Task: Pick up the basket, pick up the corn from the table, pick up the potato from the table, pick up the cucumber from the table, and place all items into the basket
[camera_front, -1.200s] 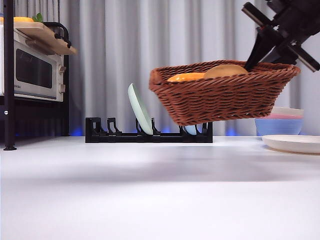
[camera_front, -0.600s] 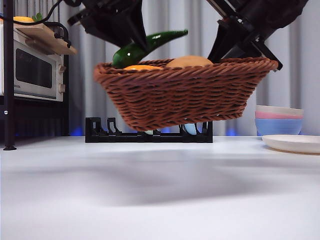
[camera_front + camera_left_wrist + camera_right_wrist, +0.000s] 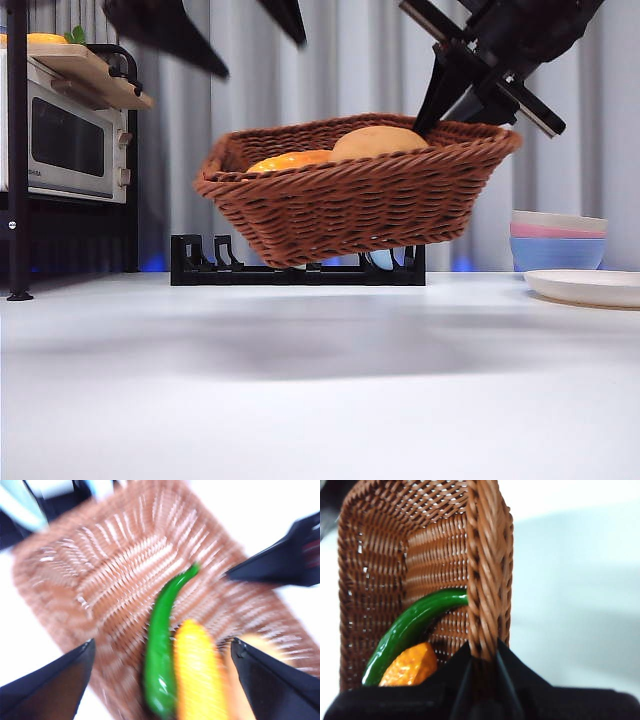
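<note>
The brown wicker basket (image 3: 350, 200) hangs above the white table (image 3: 320, 400), tilted. My right gripper (image 3: 445, 100) is shut on its right rim (image 3: 487, 555). The corn (image 3: 290, 160) and the potato (image 3: 378, 141) show above the rim. In the left wrist view the cucumber (image 3: 162, 645) lies in the basket (image 3: 100, 570) beside the corn (image 3: 197, 675). The right wrist view shows the cucumber (image 3: 410, 625) and the corn (image 3: 410, 665) inside. My left gripper (image 3: 264, 58) is open and empty, above the basket's left part.
A black dish rack (image 3: 300, 265) stands behind the basket. A microwave (image 3: 65, 140) on a black shelf is at the far left. Stacked bowls (image 3: 558, 240) and a white plate (image 3: 585, 287) are at the right.
The basket moved left. Half a second ago the left gripper held the cucumber over it; now the cucumber lies in the basket and the left gripper is open and higher.
</note>
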`<state>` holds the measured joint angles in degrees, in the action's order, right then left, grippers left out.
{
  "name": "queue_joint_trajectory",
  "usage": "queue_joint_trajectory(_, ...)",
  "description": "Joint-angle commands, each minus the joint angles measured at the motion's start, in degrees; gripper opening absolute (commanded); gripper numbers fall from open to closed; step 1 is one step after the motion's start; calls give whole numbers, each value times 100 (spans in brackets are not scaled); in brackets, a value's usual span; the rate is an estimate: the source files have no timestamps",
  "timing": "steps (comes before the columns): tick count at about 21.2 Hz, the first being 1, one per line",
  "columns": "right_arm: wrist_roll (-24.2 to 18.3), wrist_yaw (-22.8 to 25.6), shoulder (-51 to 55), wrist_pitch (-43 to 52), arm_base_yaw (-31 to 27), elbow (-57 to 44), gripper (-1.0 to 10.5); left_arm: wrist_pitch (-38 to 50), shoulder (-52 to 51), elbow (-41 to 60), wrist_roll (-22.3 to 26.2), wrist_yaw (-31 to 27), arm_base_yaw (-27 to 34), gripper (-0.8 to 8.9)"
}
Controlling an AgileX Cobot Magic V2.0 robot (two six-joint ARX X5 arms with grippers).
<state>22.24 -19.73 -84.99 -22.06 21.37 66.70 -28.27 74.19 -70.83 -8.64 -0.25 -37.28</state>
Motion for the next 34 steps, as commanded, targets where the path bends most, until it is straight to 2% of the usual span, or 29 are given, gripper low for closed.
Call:
queue_joint_trajectory(1,468,61,-343,96,-42,31,-16,7,-382,-79,-83,35,9,444)
queue_joint_trajectory(8,529,63,-1488,2,-39,31,-13,-205,-1633,-199,-79,39,9,444)
queue_joint_trajectory(9,531,66,-1539,-26,-39,31,28,-254,-1768,-199,-63,28,9,444)
queue_joint_trajectory(13,470,527,-1412,-52,-42,31,409,-391,-2149,-199,13,26,9,439)
queue_joint_trajectory(14,404,660,-1298,-81,-63,31,484,-442,-2221,-199,101,24,9,439)
queue_joint_trajectory(15,295,662,-1169,-116,-107,31,510,-487,-2269,-199,188,17,9,439)
queue_joint_trajectory(17,44,634,-772,-162,-144,31,504,-706,-2358,-199,474,-76,11,436)
queue_joint_trajectory(19,-317,636,-286,-330,-144,31,499,-1078,-2380,-199,957,-463,11,436)
queue_joint_trajectory(20,-627,643,24,-476,-142,31,489,-1408,-2378,-199,1161,-767,11,434)
queue_joint_trajectory(21,-907,643,308,-640,-133,31,413,-1779,-2376,-199,1266,-1056,15,395)
queue_joint_trajectory(23,-1408,680,815,-968,-92,31,180,-2444,-2358,-195,1342,-1495,15,150)
queue_joint_trajectory(24,-1519,678,981,-1062,-85,31,89,-2616,-2358,-195,1342,-1547,15,30)
queue_joint_trajectory(25,-1589,682,1145,-1152,-83,28,7,-2734,-2363,-188,1338,-1602,15,-15)
queue_joint_trajectory(28,-1744,728,1593,-1241,-81,-4,-12,-2855,-2433,-103,1342,-1615,15,-8)
queue_joint_trajectory(33,-1978,1436,2444,-949,76,-415,-12,-2487,-2994,619,1327,-1598,13,-8)
queue_joint_trajectory(34,-1980,1440,2594,-833,101,-549,-12,-2345,-3139,826,1309,-1600,13,-8)
